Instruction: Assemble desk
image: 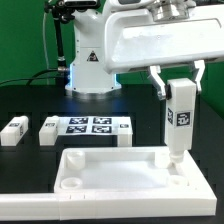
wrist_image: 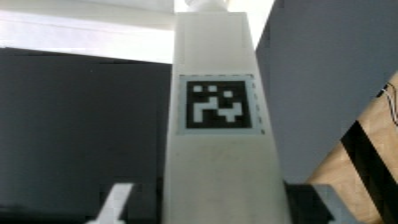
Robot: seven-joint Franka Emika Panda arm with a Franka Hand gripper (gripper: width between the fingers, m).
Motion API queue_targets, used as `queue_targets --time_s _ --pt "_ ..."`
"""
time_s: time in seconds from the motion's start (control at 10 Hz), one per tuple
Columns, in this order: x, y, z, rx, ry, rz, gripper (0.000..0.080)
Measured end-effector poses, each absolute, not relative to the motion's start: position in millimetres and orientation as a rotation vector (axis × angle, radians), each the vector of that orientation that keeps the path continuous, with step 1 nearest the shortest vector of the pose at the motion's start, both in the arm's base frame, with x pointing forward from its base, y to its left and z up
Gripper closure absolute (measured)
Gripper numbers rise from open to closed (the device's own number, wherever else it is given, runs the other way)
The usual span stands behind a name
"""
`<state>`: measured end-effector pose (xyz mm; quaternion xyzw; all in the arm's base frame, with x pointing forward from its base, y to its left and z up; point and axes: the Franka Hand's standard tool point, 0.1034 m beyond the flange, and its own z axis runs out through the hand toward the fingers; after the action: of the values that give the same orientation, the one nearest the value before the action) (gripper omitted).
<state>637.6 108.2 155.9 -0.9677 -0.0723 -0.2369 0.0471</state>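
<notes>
Saw the claw closed on a white leg, fingers pressed to two opposite sides near its top, jaws at a middling width. Held upright, with tag turned to the wrist camera, its black-and-white pattern sharp. Found the lower end at the white panel, on the side toward three o'clock in the exterior view; not yet seated in a socket; could not tell whether touching. Noted the panel lying flat, rim up, on the black desk at six o'clock. Spotted a second leg and a third leg lying loose toward nine o'clock — the third just beside the marker board, both apart from the panel.
</notes>
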Motion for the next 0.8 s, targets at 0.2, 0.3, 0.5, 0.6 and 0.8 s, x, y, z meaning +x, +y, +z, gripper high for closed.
queue_targets --time_s 0.2,0.3,0.5,0.6,0.8 --pt "639 104 144.1 -2.957 -0.223 -0.707 0.0509" --pt "640 102 139.0 -2.961 -0.225 -0.699 0.0509" --pt "643 100 132.7 -2.962 -0.23 -0.695 0.0509" --pt "647 102 133.0 -2.956 -0.231 -0.715 0.0509" --pt "648 107 131.3 -2.948 -0.239 -0.729 0.0509"
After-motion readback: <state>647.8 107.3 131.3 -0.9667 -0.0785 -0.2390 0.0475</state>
